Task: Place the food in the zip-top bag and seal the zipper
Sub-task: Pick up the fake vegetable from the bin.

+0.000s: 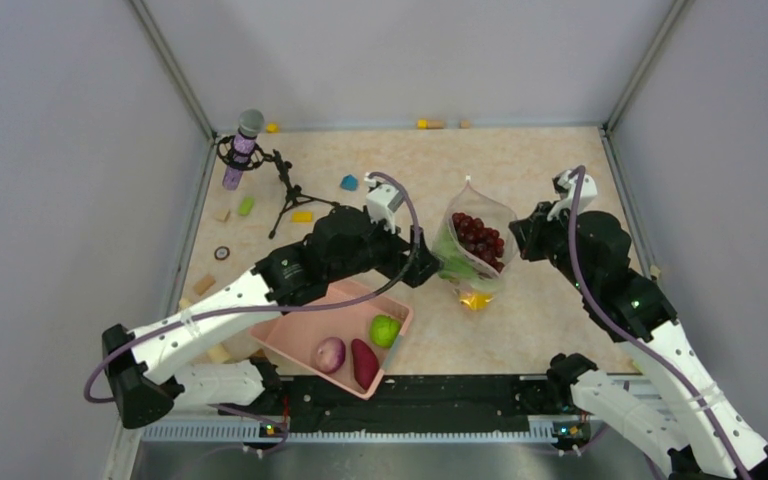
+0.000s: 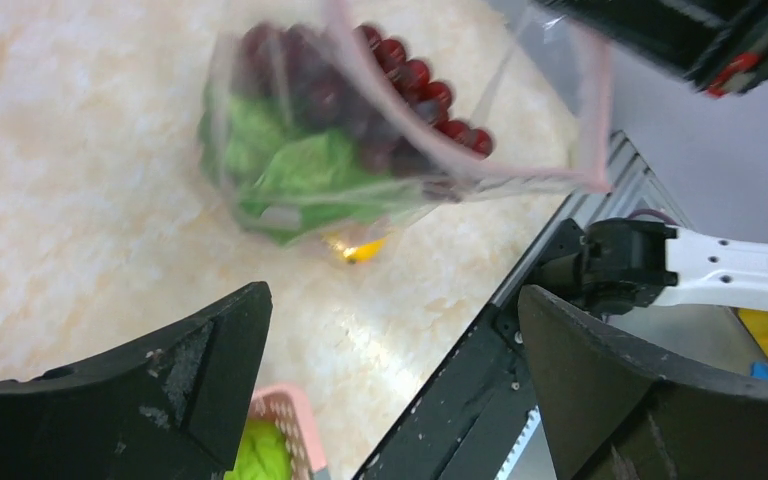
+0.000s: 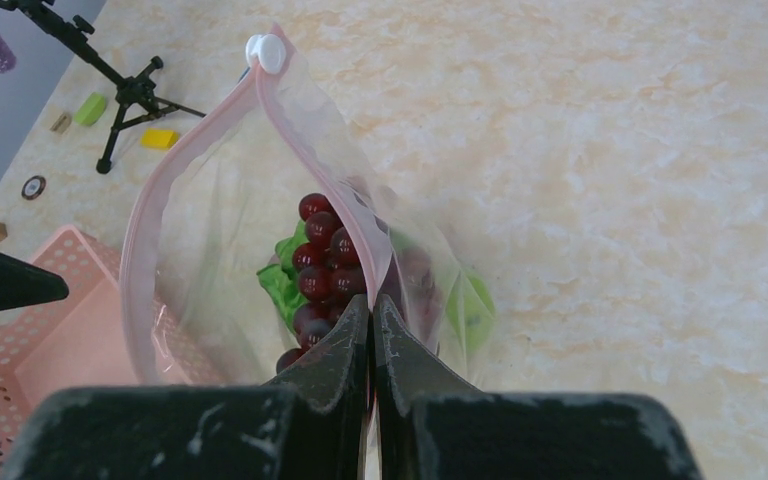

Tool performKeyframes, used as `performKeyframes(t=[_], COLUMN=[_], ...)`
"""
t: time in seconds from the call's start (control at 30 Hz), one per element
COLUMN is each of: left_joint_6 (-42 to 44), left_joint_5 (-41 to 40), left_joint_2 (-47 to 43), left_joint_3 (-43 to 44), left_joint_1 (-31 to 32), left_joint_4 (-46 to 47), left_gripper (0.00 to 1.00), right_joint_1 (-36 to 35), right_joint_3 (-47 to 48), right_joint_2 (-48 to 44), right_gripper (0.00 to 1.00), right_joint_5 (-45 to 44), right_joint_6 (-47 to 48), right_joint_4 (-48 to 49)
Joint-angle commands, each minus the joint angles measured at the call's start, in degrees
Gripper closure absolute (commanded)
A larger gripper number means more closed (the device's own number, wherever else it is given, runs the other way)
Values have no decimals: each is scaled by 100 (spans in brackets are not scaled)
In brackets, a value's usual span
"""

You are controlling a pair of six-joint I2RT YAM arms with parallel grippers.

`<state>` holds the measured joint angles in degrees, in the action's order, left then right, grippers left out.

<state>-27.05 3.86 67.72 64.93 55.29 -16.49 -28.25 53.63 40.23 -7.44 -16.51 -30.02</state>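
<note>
**Zip-top bag** (image 1: pixel 498 212): clear, held up by the right gripper over the marble-pattern table (image 1: pixel 560 330), just beyond the far right corner of the pink basket (image 1: pixel 295 340). The mouth gapes, the zipper (image 3: pixel 145 235) is unsealed, and the white slider (image 3: pixel 266 52) sits at the far end.

**Bag contents:** dark grapes (image 3: pixel 322 250), lettuce (image 2: pixel 300 170), and a yellow piece (image 2: pixel 360 250) at the bottom (lemon or banana, cannot tell).

**Basket contents:** green round fruit (image 1: pixel 385 330), purple onion (image 1: pixel 330 354) and sweet potato (image 1: pixel 364 363), lying close together.

**Right gripper** (image 3: pixel 371 315): fingers pressed together, pinching the right edge of the bag's mouth.

**Left gripper** (image 2: pixel 395 320): fingers spread wide and holding nothing, poised near the bag's left side.

**Sundries:** microphone (image 1: pixel 243 150) on a tripod and small coloured blocks (image 1: pixel 302 216), at the far left.
</note>
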Motion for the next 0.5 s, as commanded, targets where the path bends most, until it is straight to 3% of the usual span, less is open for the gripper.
performKeyframes(t=[0.0, 0.27, 0.47], left_joint_6=[-605, -1531, -2527], left_joint_5=[-835, -2060, -2421], left_joint_2=[-668, -1556, -2039], left_joint_3=[-744, -1954, -2322], left_joint_1=[34, 28, 35], left_joint_4=[139, -850, -2324], left_gripper=[2, 2, 2], right_joint_1=[65, 65, 66], right_joint_3=[-16, -10, -5], right_joint_2=[-30, 115, 151], right_gripper=[100, 100, 100], right_joint_5=[120, 252, 314], right_joint_6=[9, 2, 0], right_joint_4=[113, 78, 80])
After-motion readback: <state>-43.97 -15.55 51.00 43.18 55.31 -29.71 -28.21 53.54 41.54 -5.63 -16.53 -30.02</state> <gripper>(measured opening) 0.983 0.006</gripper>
